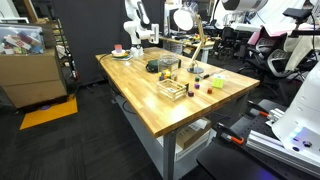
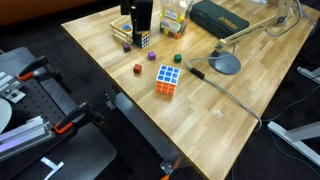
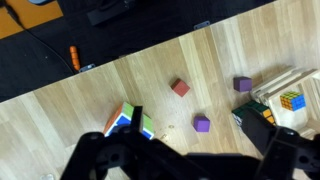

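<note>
Hand (image 3: 190, 120) open, empty, above the tabletop (image 3: 120, 85). In the wrist view, cube (image 3: 122, 120) lies partly behind one fingertip. Purple block (image 3: 202, 124) shows between the fingers, red block (image 3: 180, 87) beyond.

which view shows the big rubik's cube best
An exterior view: the big rubik's cube sits whole, colours clear. Wrist view: half hidden behind the gripper. In an exterior view across the table, too small to tell.

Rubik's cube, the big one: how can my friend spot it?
Find the wooden table. Between the lamp's round grey base and a small red block sits the Rubik's cube. Its faces are many-coloured squares; the red block is smaller and plain.
</note>
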Robot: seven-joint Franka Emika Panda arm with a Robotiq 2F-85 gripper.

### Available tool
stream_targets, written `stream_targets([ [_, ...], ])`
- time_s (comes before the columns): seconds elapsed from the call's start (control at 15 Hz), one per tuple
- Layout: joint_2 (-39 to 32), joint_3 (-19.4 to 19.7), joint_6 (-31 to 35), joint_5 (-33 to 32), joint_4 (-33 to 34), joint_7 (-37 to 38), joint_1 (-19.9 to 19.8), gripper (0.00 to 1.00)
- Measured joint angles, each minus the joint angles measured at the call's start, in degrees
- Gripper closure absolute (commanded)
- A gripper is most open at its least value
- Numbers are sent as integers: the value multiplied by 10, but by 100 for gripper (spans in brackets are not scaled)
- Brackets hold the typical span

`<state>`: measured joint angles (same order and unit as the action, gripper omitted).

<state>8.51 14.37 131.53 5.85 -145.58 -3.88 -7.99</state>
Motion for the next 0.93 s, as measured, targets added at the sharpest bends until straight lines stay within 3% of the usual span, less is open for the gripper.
stream_targets([
  [0.27,-72,-5,24,41,47,-1,2,0],
  [0.93,-79,-4,25,39,51,9,-2,0],
])
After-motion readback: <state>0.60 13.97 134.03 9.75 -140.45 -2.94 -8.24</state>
